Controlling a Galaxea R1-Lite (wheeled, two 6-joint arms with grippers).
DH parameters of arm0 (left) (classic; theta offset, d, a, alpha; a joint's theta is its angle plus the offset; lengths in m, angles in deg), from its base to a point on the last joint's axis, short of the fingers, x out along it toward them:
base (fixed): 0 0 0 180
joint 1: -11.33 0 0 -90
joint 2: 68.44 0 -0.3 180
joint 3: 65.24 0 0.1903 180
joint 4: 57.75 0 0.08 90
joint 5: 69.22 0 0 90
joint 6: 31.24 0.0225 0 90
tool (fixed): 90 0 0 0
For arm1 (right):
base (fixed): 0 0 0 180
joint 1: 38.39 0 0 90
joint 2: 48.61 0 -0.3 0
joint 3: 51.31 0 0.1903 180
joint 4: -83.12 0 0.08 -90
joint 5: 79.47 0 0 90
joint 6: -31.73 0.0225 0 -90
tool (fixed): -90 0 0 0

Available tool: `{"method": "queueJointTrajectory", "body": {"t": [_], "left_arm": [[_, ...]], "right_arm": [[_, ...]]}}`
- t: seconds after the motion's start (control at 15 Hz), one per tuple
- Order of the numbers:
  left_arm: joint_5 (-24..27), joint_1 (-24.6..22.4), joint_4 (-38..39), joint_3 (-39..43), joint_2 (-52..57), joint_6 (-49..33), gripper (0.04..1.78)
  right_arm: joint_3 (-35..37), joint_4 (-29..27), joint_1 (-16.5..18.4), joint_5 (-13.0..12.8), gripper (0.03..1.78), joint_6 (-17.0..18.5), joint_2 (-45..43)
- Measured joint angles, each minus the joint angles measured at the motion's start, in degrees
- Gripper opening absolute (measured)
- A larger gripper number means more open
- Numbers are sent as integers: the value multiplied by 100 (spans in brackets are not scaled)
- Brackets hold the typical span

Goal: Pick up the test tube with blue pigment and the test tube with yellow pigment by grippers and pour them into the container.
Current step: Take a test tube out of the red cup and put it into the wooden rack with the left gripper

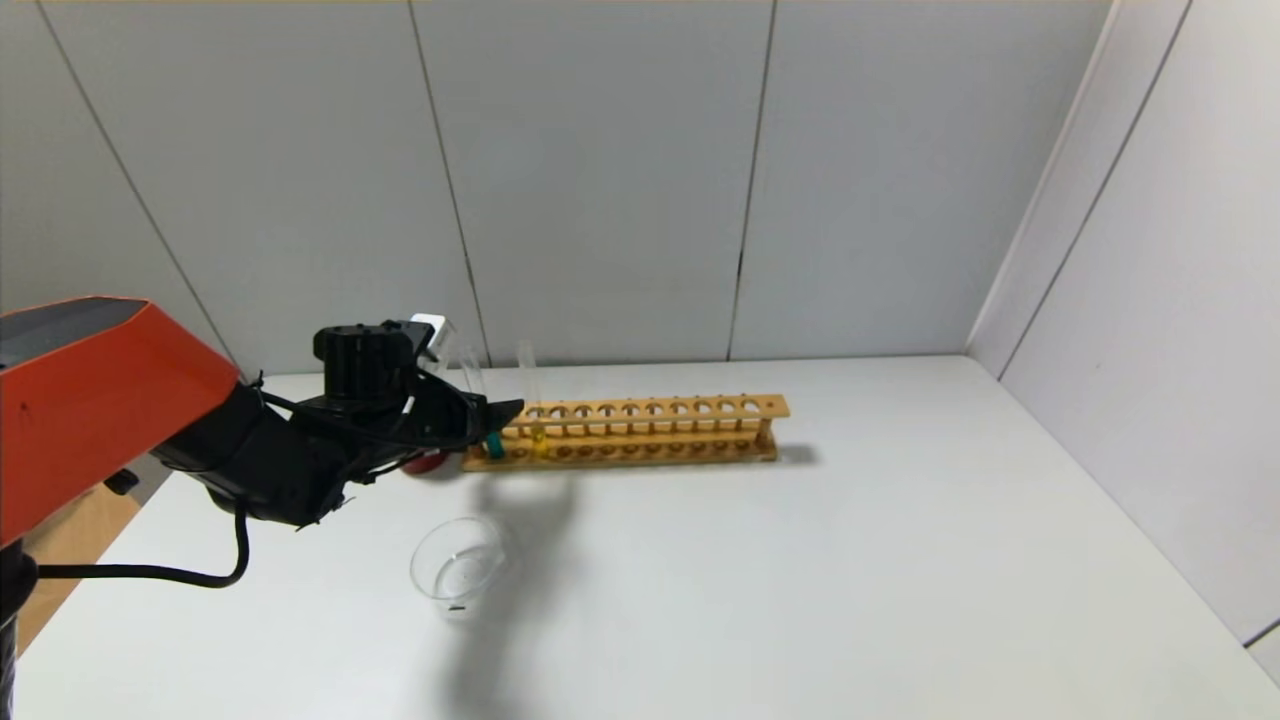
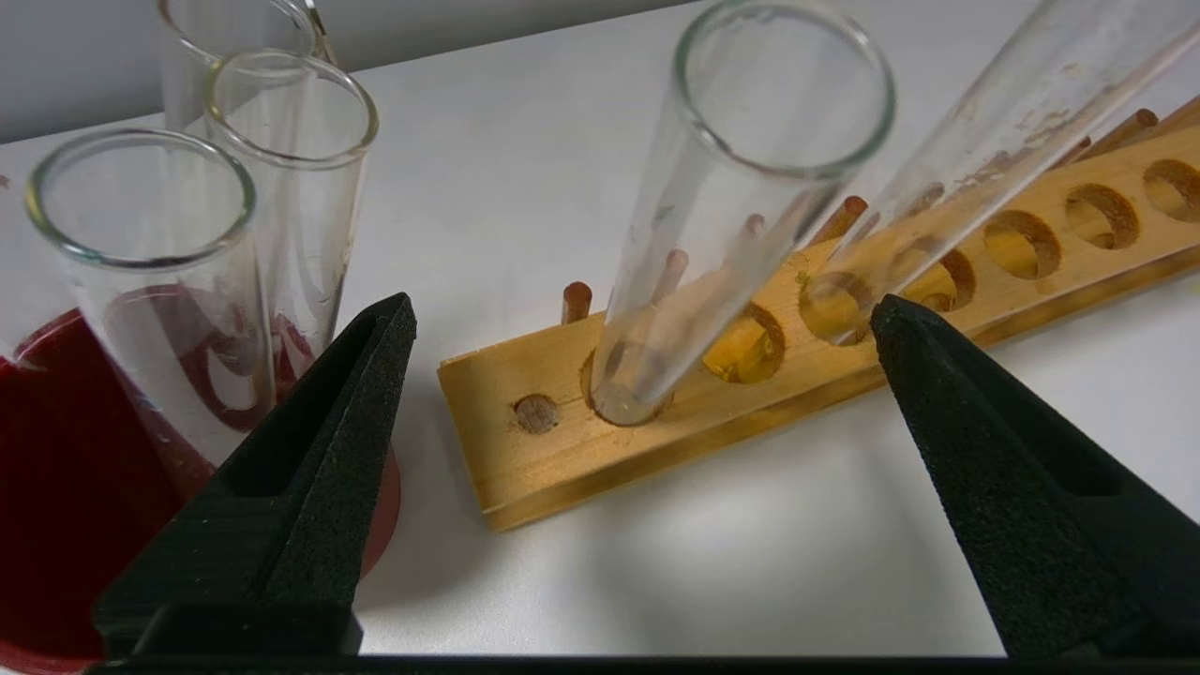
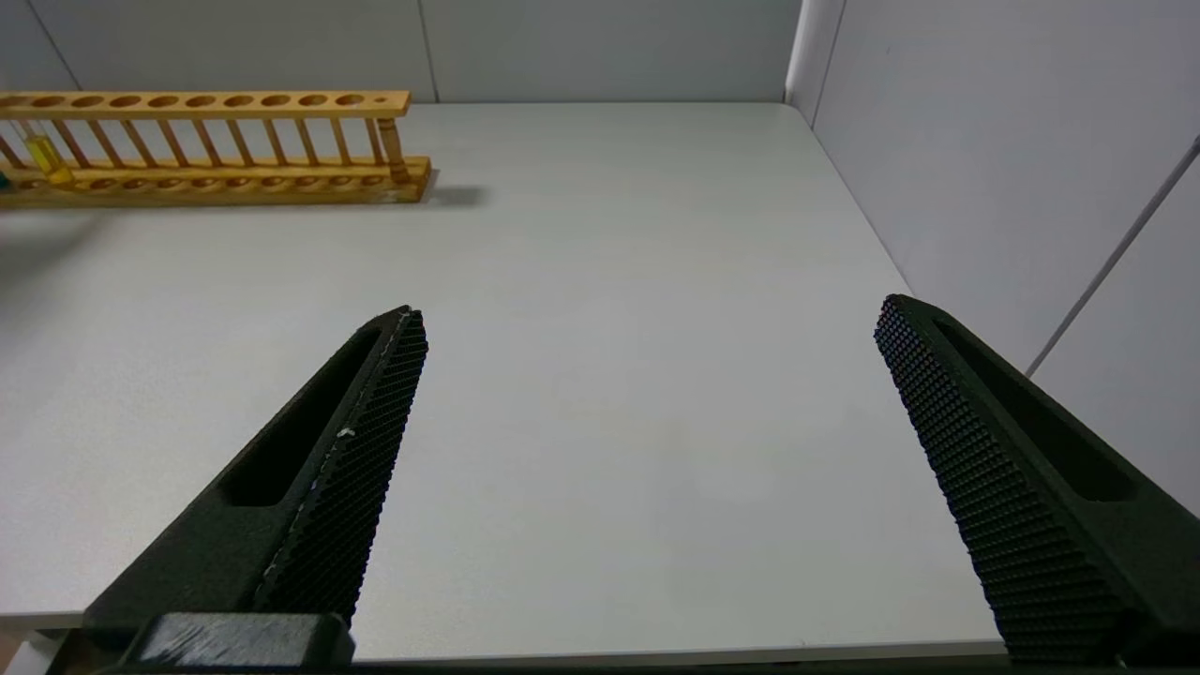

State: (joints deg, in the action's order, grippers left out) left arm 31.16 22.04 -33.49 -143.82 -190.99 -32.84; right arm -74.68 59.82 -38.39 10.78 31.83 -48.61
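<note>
At the left end of the wooden rack [image 1: 640, 432], on the white table [image 1: 800, 580], two test tubes stand in the holes. The blue test tube [image 1: 494, 446] occupies the end hole and holds a small amount of blue-teal liquid at its base. The yellow test tube [image 1: 538, 440] stands two holes along, with one hole free between them, and holds a small amount of yellow liquid at its base. The remaining holes along the rack carry no tubes.

The left gripper [image 2: 647, 314] hovers at the left end of the rack with its fingers spread wide apart — nothing is held. In the left wrist view the blue test tube [image 2: 722, 216] rises between the two fingertips, touching neither.

Just left of the rack sits a dark red cup [image 2: 56, 469], partly hidden by the left gripper in the head view. Three clear tubes [image 2: 169, 281] stand in it; no liquid can be made out in them.

The glass dish [image 1: 458, 565] rests on the table nearer the robot than the rack, well apart from it. No coloured liquid shows in it.

The right gripper [image 3: 647, 314] sits near the table's front edge on the right — fingers wide apart, holding nothing, well apart from the rack.
</note>
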Motion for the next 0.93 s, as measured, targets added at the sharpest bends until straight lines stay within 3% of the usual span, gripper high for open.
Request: {"method": "queueJointTrajectory", "body": {"t": [0.93], "left_arm": [[-182,0,38,-138,-105,-13,171]], "right_arm": [[0,0,0,0,175,0,0]]}}
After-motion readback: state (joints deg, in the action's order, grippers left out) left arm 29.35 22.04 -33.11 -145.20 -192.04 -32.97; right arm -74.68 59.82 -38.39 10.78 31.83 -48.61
